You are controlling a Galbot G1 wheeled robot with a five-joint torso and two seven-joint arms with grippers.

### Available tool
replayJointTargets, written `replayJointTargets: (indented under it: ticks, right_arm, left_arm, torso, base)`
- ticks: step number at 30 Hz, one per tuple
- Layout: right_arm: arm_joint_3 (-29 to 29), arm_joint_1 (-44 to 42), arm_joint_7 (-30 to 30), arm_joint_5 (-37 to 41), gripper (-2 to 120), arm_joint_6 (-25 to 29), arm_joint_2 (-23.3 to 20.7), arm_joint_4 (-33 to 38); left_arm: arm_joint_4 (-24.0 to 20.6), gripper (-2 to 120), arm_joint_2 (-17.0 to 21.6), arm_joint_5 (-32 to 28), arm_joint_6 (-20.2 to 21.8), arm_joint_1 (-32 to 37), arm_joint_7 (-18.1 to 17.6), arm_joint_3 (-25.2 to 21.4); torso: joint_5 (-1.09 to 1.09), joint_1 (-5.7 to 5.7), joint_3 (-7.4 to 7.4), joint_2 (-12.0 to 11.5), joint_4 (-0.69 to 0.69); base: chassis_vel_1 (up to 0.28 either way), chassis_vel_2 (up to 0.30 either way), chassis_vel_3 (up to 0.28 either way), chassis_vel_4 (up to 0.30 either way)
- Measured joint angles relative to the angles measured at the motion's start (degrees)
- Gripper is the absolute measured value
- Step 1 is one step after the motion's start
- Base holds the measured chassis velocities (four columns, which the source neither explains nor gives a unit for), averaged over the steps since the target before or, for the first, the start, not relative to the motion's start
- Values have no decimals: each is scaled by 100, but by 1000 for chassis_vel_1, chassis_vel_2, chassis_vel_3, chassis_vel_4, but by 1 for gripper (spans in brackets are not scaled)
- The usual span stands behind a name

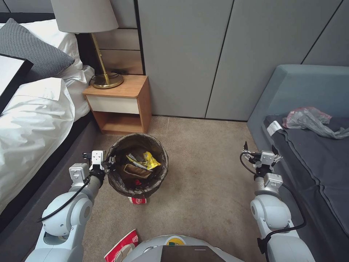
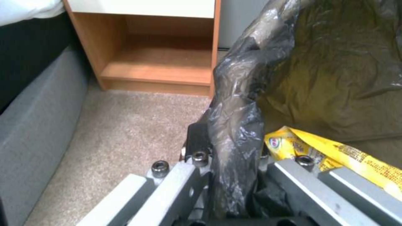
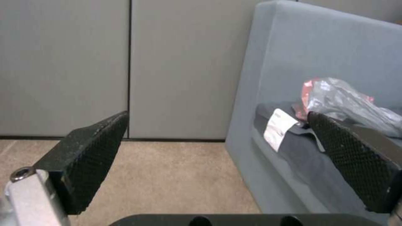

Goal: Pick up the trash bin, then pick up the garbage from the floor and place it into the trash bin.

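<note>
From the head view, the trash bin point(image 1: 138, 165) sits over the tan carpet point(image 1: 203, 182) in front of the wooden nightstand point(image 1: 121, 105), between the bed point(image 1: 32, 120) on the robot's left and the grey-blue sofa point(image 1: 309, 120) on its right. The left gripper point(image 1: 109, 162) is at the bin's left rim, pinching the dark bag liner folded over it. Inside lie a yellow snack wrapper point(image 1: 147, 160) and a tan paper bag point(image 1: 136, 170). A crushed red-and-white paper bowl point(image 1: 138, 200) peeks out from just under the bin's near side, and another red-and-white piece point(image 1: 121, 247) lies on the floor close to the robot's base. The right gripper point(image 1: 260, 150) hangs in the air beside the sofa, fingers spread, holding nothing.

The left wrist view shows the grip up close: a twisted fold of the bag liner point(image 2: 234, 125) runs between the two jaws, which press on it. The wrapper point(image 2: 335, 157) carries small print and a round logo, too blurred to read.

The right wrist view shows both textured black fingers point(image 3: 90, 160) wide apart, with a crinkled grey-and-red plastic heap point(image 3: 347, 103) on the sofa seat beyond and a white tag point(image 3: 279, 127) whose writing is illegible.
</note>
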Motion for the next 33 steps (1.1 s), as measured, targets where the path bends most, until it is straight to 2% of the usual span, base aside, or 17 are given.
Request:
replayJointTargets:
  ticks: [33]
  right_arm:
    - [-97,70,20,31,100,-31,-93,-62]
  left_arm:
    - [-29,0,25,-61,5,27,-9,-36]
  torso:
    - [0,0,0,0,0]
  base:
    - [0,0,0,0]
